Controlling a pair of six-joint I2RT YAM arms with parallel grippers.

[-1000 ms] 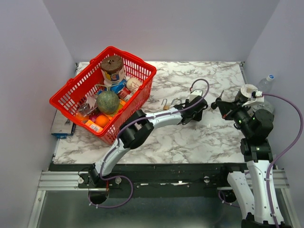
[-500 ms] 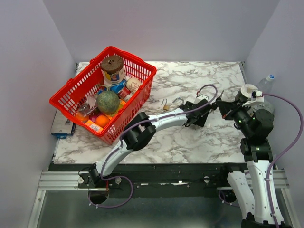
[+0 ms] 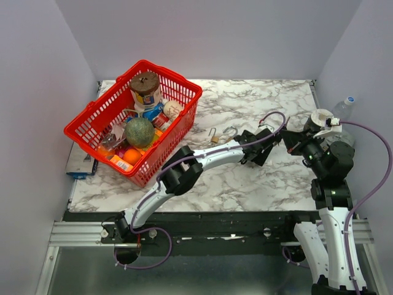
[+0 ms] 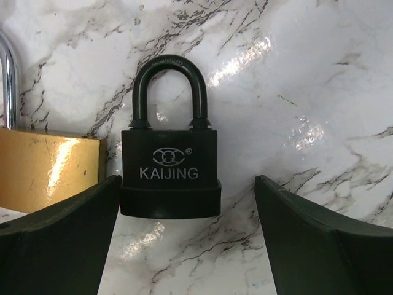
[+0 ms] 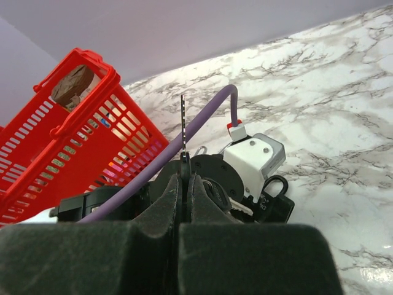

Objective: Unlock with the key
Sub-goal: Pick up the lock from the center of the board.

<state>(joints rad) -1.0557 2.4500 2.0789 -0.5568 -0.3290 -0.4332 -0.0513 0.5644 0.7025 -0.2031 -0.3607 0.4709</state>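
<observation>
Left hand (image 4: 184,184) gapes wide astride the black padlock (image 4: 169,169) (lying flat) — right hand (image 5: 184,179) pinches the key (image 5: 183,123).

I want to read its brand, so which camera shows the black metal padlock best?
The left wrist view: the black metal padlock lies flat between the open left fingers, shackle closed, KAIJING lettering readable. In the top external view the left arm covers it. The right wrist view shows at most a dark loop, unclear.
</observation>
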